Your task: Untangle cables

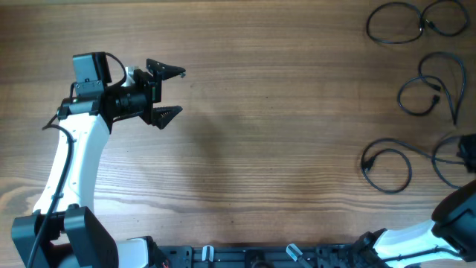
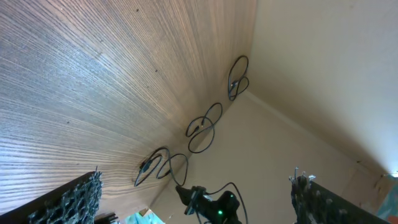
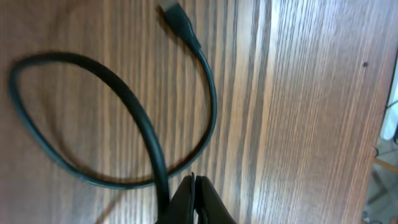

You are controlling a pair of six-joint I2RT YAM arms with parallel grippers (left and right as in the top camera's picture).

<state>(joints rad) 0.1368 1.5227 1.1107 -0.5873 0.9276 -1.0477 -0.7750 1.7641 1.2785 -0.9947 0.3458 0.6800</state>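
Three black cables lie along the table's right side: a top one (image 1: 416,21), a middle one (image 1: 431,89) and a bottom one (image 1: 387,167). The left wrist view shows them far off, the top cable (image 2: 238,78), the middle cable (image 2: 204,127) and the bottom cable (image 2: 158,167). My left gripper (image 1: 167,93) is open and empty at the far left, well away from them (image 2: 199,193). My right gripper (image 1: 467,152) is at the right edge over the bottom cable. In the right wrist view its jaws (image 3: 194,186) are pressed together, and a loop of cable (image 3: 146,134) with a plug end (image 3: 177,18) runs beside its left finger.
The wooden table (image 1: 260,134) spreads between the two arms. The right arm's base (image 1: 416,242) sits at the front right edge, the left arm's base (image 1: 67,238) at the front left.
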